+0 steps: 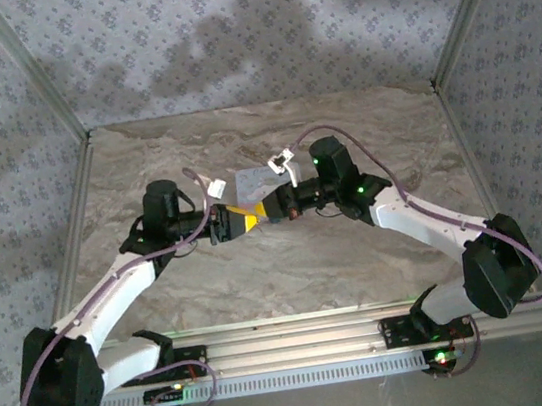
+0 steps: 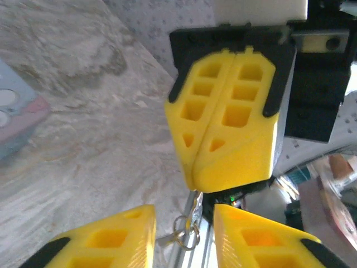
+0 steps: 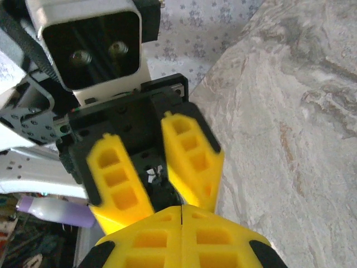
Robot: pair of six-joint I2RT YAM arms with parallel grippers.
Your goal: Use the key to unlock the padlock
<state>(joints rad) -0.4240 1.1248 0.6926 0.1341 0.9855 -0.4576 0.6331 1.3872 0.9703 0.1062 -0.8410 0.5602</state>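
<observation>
Left wrist view tells the story: my right pincer [image 2: 193, 180] has its yellow fingers pressed flush together. A thin sliver of metal pokes out under the tips, the key [image 2: 193, 200] by my reckoning, with its ring [image 2: 186, 233] dangling below. My left pincer [image 2: 184, 215] has its fingers apart, one on either side of that ring.

From the right wrist camera, something small and dark sits deep in that left gap. I take it for the left pincer's own body, as no teal shows.

From above, the two pincers meet nose to nose over the middle of the marble table [image 1: 359, 251].

The step in hand, as I judge it, is passing the key from my right pincer to my left. To do it well, I want the key lined up between the left fingers before they close. Then I close them slowly, with the right side rock steady so the key can't swivel away. No letting go on the right until the left grip is firm — a half-gripped key will only slip out. That loose ring could snag, so I'll watch it.

One container here: the pale blue tin [image 1: 248, 181] lies flat on the table just behind the pincers. Its picture lid is on, so whatever it holds is hidden from me.
</observation>
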